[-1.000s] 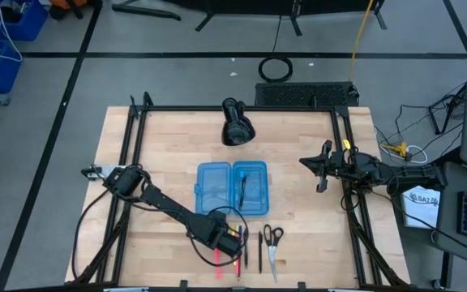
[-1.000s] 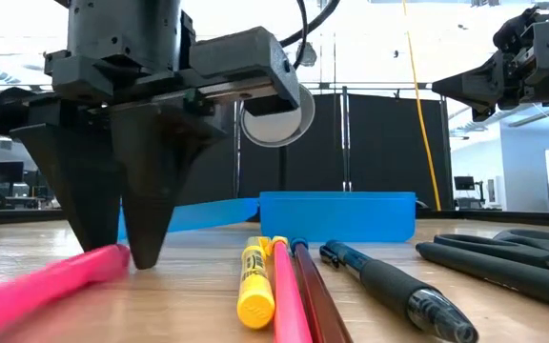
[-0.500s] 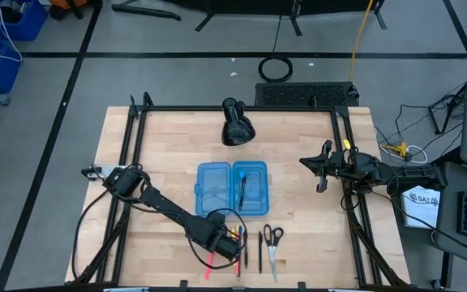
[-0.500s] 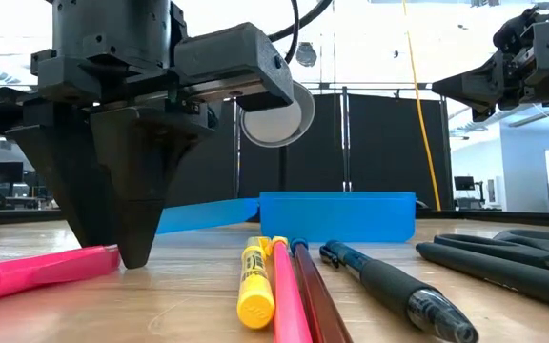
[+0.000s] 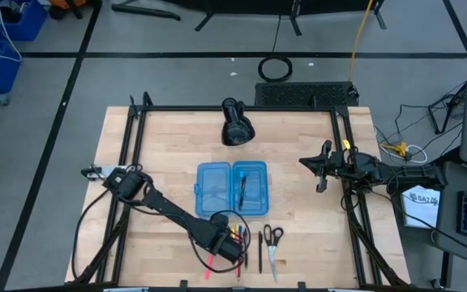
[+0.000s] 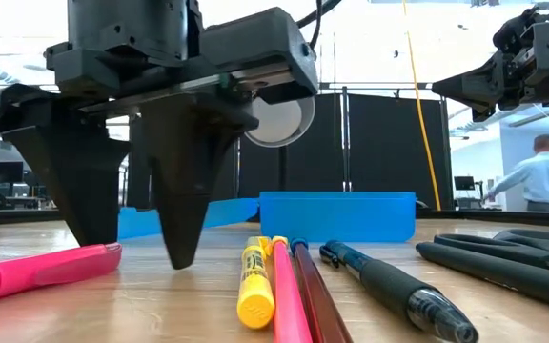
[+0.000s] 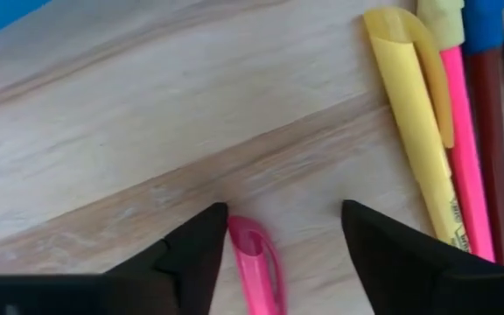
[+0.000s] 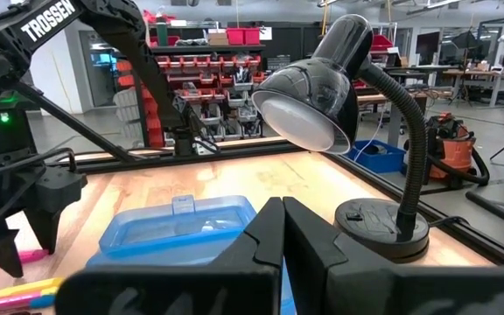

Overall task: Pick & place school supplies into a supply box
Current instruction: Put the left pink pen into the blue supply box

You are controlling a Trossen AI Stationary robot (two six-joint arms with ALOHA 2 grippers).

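the left end effector (image 6: 127, 252) stands tips-down on the desk (image 5: 169, 162) near its front edge, fingers (image 7: 191, 254) apart. the pink pen (image 7: 256, 267) lies flat between them, up against one finger and clear of the other, not gripped. just to the right lie a yellow pen (image 7: 414, 114), a second pink one, a black pen (image 6: 398, 291) and the scissors (image 5: 272, 243). behind them the blue supply box (image 5: 232, 188) lies open mid-desk with one pen inside. further right, the right end effector (image 5: 321, 168) hangs raised by the desk's right edge, fingers together, holding nothing.
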